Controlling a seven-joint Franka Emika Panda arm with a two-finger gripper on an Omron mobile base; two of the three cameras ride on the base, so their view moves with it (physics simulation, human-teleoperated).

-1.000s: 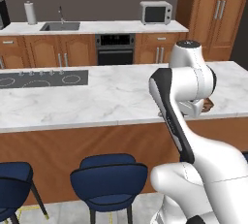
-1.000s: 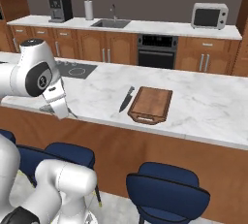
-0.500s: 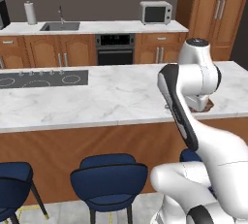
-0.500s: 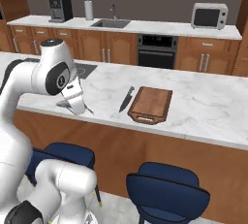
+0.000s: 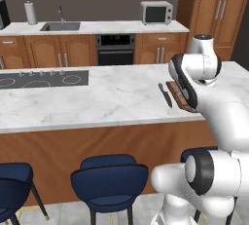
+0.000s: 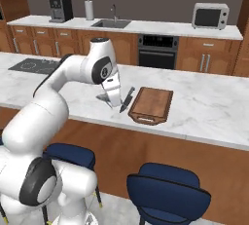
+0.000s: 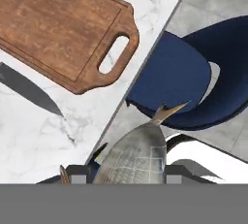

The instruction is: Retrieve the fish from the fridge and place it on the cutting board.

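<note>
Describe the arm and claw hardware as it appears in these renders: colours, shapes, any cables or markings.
The arm is a glossy white chain of rounded, tubular links with dark grey to black round joint caps; the same white shells and dark caps show in the left base view. No loose cables or legible markings are visible. The claw shows two small dark grey blocky finger tips.

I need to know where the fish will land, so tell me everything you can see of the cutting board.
The cutting board is a rectangular slab of reddish-brown wood with visible grain, a thin groove running inside its darker edge and an oval handle slot cut into the end nearest the counter's front edge. It lies flat on the white marble island counter, with nothing on it. A slim black knife lies on the counter beside it, close along its long side but apart from it.
</note>
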